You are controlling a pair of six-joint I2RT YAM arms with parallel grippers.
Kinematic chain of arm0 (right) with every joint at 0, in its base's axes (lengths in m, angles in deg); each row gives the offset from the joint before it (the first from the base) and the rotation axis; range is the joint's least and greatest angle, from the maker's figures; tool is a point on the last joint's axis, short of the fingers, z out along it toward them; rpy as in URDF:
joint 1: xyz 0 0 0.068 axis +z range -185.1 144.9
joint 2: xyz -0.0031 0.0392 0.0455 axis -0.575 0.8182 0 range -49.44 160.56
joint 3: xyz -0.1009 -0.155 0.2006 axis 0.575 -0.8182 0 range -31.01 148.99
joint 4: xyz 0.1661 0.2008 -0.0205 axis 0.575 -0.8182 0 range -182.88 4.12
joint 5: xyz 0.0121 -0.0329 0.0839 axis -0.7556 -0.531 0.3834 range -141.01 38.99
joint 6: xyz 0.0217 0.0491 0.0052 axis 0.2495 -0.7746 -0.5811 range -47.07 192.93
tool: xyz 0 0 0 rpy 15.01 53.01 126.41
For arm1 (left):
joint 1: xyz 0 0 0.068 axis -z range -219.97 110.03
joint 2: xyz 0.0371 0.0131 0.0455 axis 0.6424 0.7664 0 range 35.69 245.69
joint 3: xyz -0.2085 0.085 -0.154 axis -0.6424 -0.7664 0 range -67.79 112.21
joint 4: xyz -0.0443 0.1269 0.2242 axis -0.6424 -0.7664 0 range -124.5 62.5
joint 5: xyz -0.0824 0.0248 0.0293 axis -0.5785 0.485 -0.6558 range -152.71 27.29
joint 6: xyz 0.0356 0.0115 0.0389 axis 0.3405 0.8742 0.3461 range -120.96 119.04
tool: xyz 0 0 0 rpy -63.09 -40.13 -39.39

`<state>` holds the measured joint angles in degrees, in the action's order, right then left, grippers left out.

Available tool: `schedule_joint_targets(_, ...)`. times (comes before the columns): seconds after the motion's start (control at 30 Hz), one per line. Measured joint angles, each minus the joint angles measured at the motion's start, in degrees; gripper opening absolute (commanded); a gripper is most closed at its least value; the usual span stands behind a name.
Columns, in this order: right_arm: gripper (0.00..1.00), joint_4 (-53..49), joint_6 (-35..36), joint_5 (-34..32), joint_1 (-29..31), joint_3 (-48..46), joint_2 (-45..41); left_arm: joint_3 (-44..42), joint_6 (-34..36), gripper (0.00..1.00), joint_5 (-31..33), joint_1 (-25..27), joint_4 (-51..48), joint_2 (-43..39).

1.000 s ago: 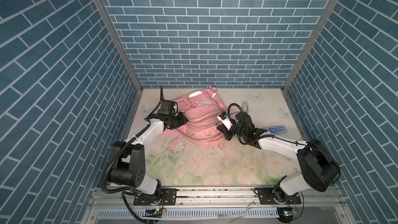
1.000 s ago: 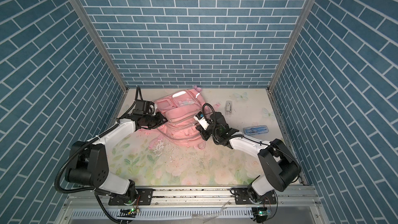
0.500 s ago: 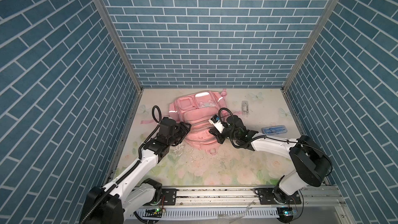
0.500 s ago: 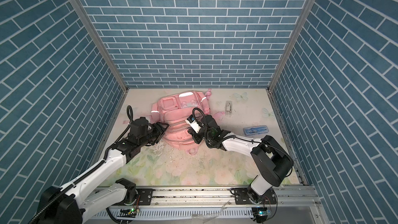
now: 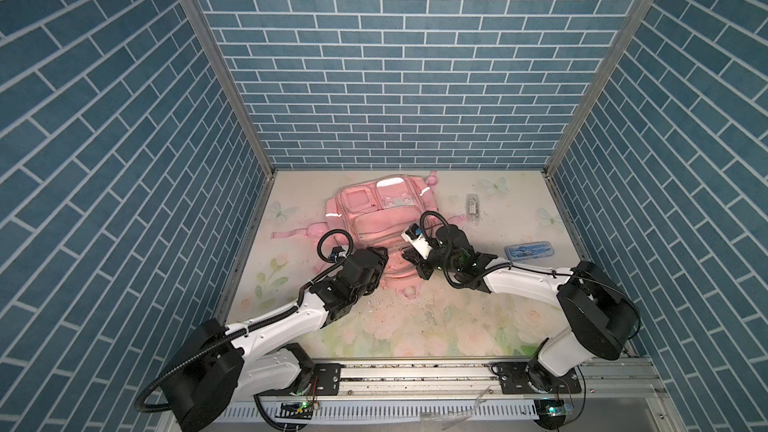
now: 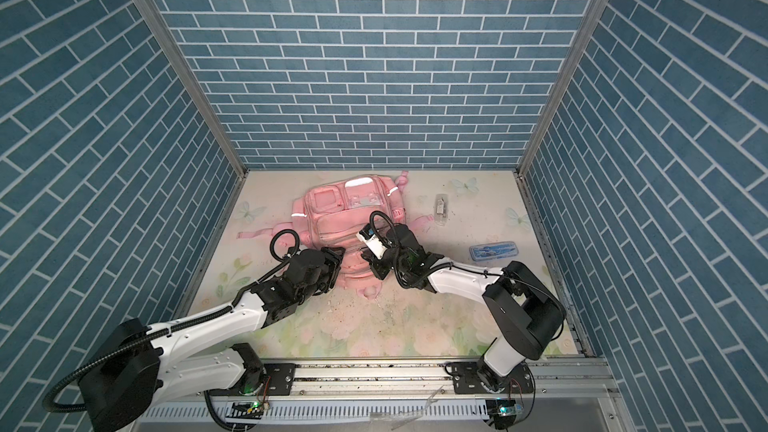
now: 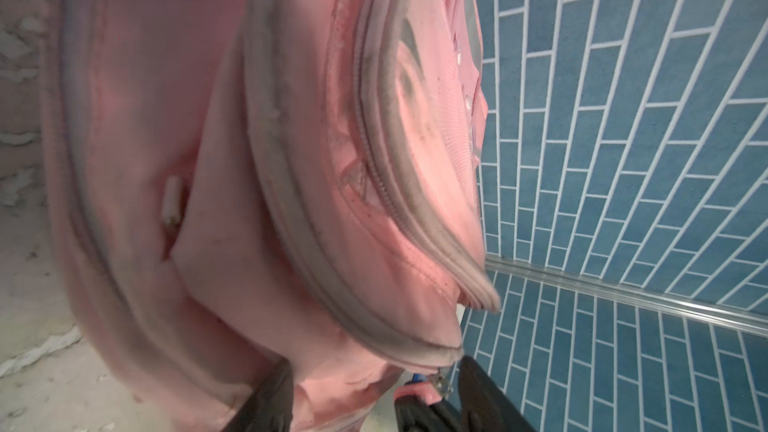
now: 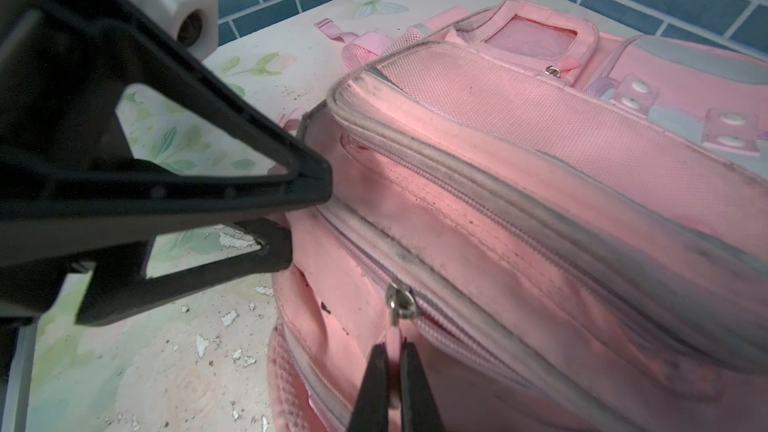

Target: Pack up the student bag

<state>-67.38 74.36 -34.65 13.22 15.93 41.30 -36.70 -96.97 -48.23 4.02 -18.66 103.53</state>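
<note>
Item: student bag (image 5: 374, 218), pink fabric, with zipped front pockets, clear window pockets and silver strips
Position: lying flat, front upward, on the far half of the tabletop (image 5: 415, 326), about midway between the left and right edges; the window-pocket end is close to the far edge, the other end points toward the near edge
Strap: pink strap (image 5: 291, 233) lying flat on the tabletop, trailing from the bag toward the left edge
Left arm: left gripper (image 8: 303, 218) at the bag's near end, on its left side; jaws apart with a fold of bag fabric between the fingers; the left wrist view shows a gap beside one finger, so nothing is clamped
Right arm: right gripper (image 8: 392, 347) at the bag's near end, close beside the left one; jaws closed, pinching the pink tab of the zip pull (image 8: 400, 305)
Zip pull: metal ring on a zip track running across the bag's near end
Clear case (image 5: 473, 209): on the tabletop right of the bag, near the far edge, apart from the bag
Blue case (image 5: 528, 251): near the right edge, well apart from the bag
Flakes (image 8: 230, 317): white, scattered on the tabletop just beside the bag's near end
Surround: blue brick-pattern walls (image 5: 374, 76) on three sides
</note>
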Motion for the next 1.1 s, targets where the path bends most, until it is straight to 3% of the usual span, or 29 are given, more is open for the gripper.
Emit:
schedule_joint_targets(0.17, 0.0, 0.3, 0.4, -0.5, 0.7, 0.0, 0.0, 1.5, -1.5, 0.61, 2.5, 0.0, 1.4, 3.5)
schedule_joint_targets(0.23, 0.0, 0.1, 0.5, -1.0, 1.1, 0.0, 0.0, 1.5, -2.0, 0.55, 2.5, -0.1, 1.9, 5.1)
schedule_joint_targets(0.5, 0.0, -1.0, 1.7, -3.7, 2.2, 0.0, 0.0, 0.8, -1.1, 0.0, 0.6, -1.9, 4.4, 6.0)
schedule_joint_targets(1.1, 0.0, -1.6, 3.4, -5.6, 0.0, -2.4, -3.6, -1.6, 12.7, 0.0, -17.0, -12.8, 2.5, -0.4)
